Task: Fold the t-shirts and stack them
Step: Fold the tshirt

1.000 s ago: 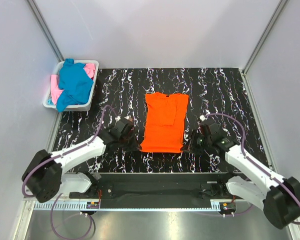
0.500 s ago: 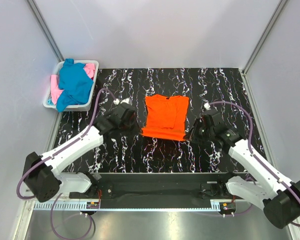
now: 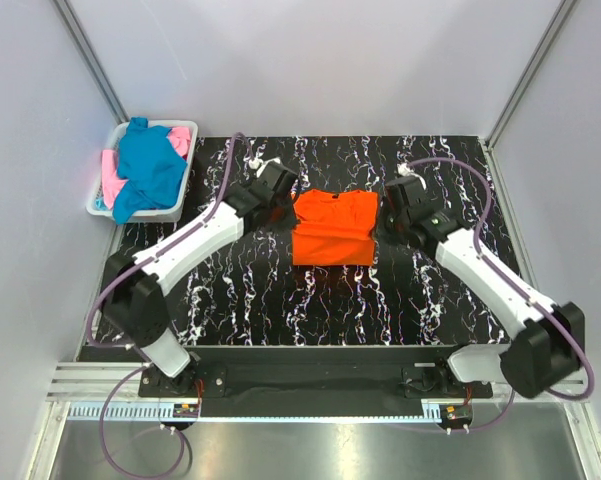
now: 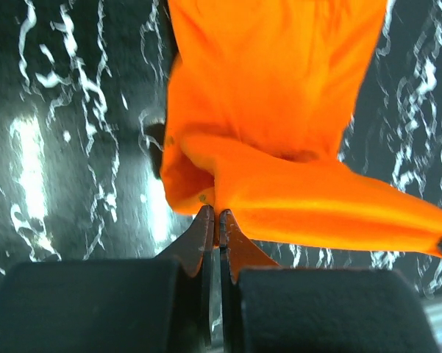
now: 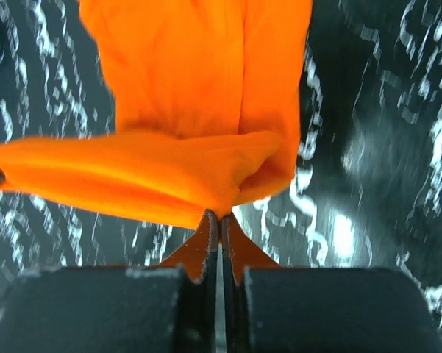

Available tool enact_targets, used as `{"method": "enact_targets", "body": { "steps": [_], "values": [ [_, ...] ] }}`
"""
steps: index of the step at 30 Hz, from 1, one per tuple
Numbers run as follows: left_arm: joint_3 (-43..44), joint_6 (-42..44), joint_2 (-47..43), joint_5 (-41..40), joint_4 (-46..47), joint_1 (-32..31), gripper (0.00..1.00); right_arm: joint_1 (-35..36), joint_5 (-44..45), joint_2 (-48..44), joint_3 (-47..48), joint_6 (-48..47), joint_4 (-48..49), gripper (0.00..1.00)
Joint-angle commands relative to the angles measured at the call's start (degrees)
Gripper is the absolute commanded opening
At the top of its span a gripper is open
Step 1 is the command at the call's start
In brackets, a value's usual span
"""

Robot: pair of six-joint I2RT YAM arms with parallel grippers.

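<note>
Folding step: orange t-shirt at centre of table, near edge doubled over toward collar | left gripper, right gripper: each pinched tight on a fold corner | next: lay edge square, release together.

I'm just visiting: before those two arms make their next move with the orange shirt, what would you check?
1. Left gripper shut on its corner of the orange shirt: ok.
2. Right gripper shut on the other corner: ok.
3. Carried edge lined up with the collar end: cannot tell, the cloth hangs bunched.
4. Lower half lying flat on the table: no, both grippers hold it up.
5. Teal shirt and pink shirt out of the way in the basket: ok.
</note>
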Motion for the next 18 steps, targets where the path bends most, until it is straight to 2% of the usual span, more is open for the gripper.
{"method": "enact_targets", "body": {
  "steps": [1, 7, 12, 13, 15, 17, 18],
  "values": [
    [6.07, 3.01, 2.99, -2.65, -0.84, 3.20, 0.00, -2.10, 4.88, 5.76, 5.28, -4.28, 1.57, 0.00],
    [15.30, 6.44, 13.89, -0.72, -0.66, 7.25, 0.00, -6.50, 3.64, 15.44, 11.61, -6.92, 6.76, 0.00],
    [28.74, 10.22, 25.40, 2.79, -0.75, 9.63, 0.00, -8.61, 2.50, 27.56, 19.32, -8.86, 10.36, 0.00],
    [30.94, 10.75, 30.03, 3.49, -0.75, 10.33, 0.01, -9.22, 2.33, 29.41, 20.74, -9.21, 10.54, 0.00],
    [37.44, 11.98, 34.88, 5.25, -0.84, 11.03, 0.09, -10.01, 1.63, 35.03, 25.21, -9.74, 11.24, 0.00],
    [43.42, 12.51, 41.39, 6.31, -0.75, 12.26, 0.29, -11.07, 1.88, 40.81, 28.56, -10.00, 11.60, 0.00],
    [45.35, 12.69, 43.24, 7.10, -0.32, 12.88, 0.53, -11.51, 1.97, 42.68, 32.06, -10.09, 11.51, 0.09]
  ]
}}
